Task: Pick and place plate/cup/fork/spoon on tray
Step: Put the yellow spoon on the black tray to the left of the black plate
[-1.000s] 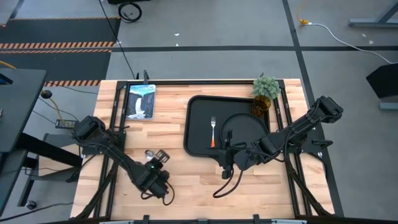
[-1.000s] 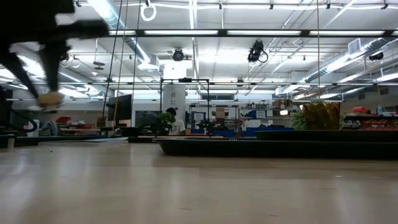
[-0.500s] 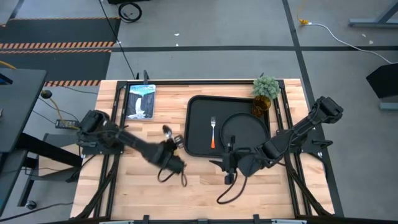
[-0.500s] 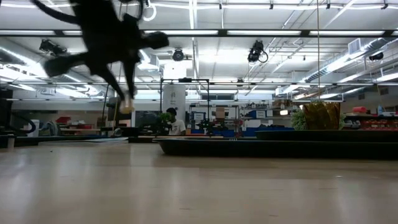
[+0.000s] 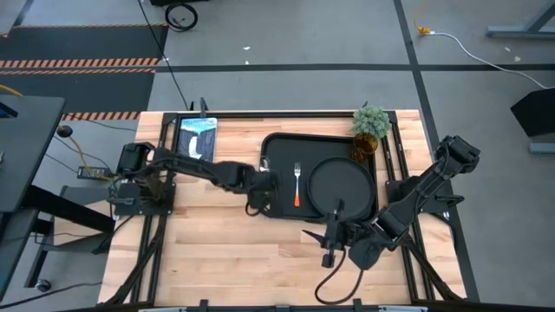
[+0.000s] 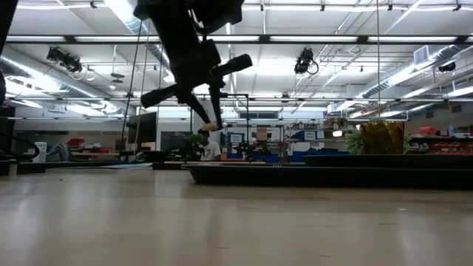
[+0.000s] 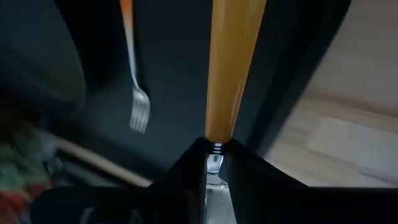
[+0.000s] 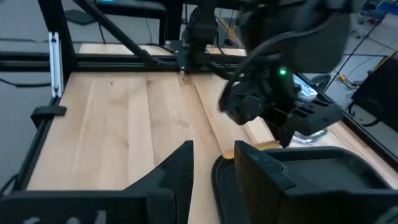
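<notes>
Here, on the table's left, a picture card lies flat near the far edge. The left arm reaches across the wood, and the left gripper hangs over the left rim of the tray; its fingers are pinched on the spoon, whose yellow-orange handle juts out past the fingertips above the tray's edge. In the tray, the fork lies lengthwise, tines toward the far side, just left of the plate, which fills the tray's right half. The cup stands at the tray's far right corner, right under the green plant. The right gripper hovers over bare wood just off the tray's near edge, fingers spread and holding nothing.
</notes>
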